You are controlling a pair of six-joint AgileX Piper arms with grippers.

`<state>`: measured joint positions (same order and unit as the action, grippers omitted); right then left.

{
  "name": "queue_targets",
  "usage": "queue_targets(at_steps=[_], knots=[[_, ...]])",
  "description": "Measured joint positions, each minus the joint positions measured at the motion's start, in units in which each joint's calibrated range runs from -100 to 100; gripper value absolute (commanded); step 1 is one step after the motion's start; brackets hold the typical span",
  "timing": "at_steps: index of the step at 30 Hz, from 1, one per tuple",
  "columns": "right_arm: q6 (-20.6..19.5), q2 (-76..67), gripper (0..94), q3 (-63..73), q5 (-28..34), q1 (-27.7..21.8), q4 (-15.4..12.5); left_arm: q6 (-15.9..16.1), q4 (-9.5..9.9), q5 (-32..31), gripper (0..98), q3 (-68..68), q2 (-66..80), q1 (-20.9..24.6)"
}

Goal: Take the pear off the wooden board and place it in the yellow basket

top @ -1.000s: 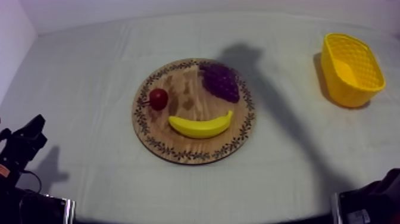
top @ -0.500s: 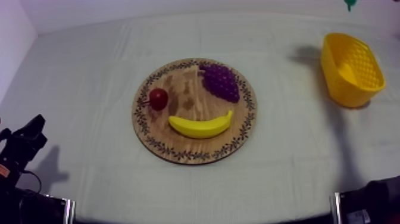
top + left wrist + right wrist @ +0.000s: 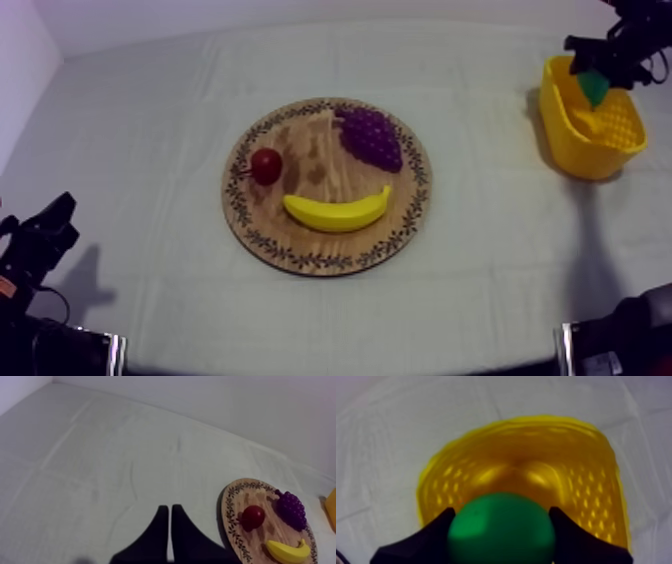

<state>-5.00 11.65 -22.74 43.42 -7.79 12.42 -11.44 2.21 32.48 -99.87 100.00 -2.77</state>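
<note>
The right gripper (image 3: 598, 72), pinching the green pear (image 3: 501, 528), has swung in during the last half second to hang over the yellow basket (image 3: 560, 130), seemingly ready for release; the left gripper (image 3: 169, 510) rests pressed together.

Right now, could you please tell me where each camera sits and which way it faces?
Top view: above the table, slanting down on wooden board and yellow basket; left gripper low left, right gripper over the basket.
Left wrist view: on the left arm, facing across the table toward the board; own fingers shut.
Right wrist view: on the right arm, facing down into the basket; fingers shut on the pear.
Shared: top and right wrist views both show basket and pear.
</note>
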Motion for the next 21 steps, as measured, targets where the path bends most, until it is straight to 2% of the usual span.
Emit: queue_targets(at_steps=[10, 17, 21], knots=[[-0.34, 2.62, 46.4, -2.21, -0.06, -1.22, -0.01, 0.0, 0.0, 0.0, 0.1, 0.0, 0.0, 0.0], [-0.48, 3.6, 65.8, -3.58, -1.1, -1.4, 0.28, 0.0, 0.0, 0.0, 0.1, 0.0, 0.0, 0.0], [-0.44, 3.65, 71.1, -4.42, -2.36, -1.6, 0.57, 0.0, 0.0, 0.0, 0.1, 0.0, 0.0, 0.0]])
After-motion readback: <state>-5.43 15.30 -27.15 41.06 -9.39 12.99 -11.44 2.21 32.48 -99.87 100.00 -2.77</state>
